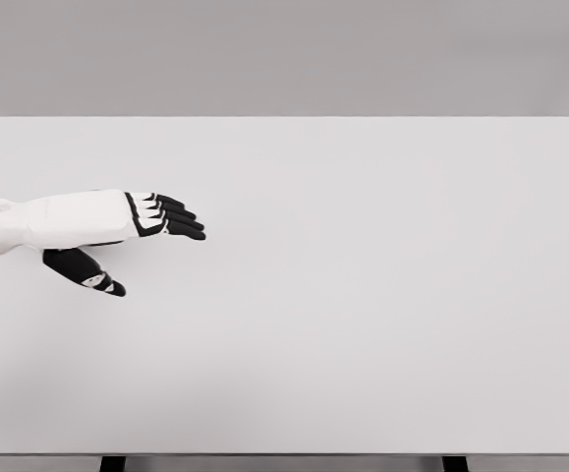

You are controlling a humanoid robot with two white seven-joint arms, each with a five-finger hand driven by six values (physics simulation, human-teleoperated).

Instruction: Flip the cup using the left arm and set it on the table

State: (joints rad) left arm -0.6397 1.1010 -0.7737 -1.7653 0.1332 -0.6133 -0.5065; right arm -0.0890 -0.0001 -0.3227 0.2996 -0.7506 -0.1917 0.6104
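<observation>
No cup shows anywhere in the head view, so its place relative to the fingers cannot be told; nothing shows between them, and the palm is hidden from view.

The left hand [117,231] comes in from the picture's left edge on a white forearm [9,224] and hangs over the left part of the table [382,295], roughly level with the table's middle depth. Its back is a white shell, and the four long fingers [171,216] are black with white bands at the knuckles. They lie stretched out straight and close side by side (pointing toward the picture's right, fanned only slightly at the tips). The thumb [87,270] is black too, with a white patch near its tip, and it angles down and to the right, well apart from the other four. The gap between thumb and fingers is wide and bare, but whether the hand holds anything cannot be seen.

Whether the hand touches the tabletop or floats above it cannot be told.

The table is a plain pale slab filling most of the frame, with two dark legs [112,463] peeking out under its near edge. Behind its far edge stands a flat grey wall [284,54].
</observation>
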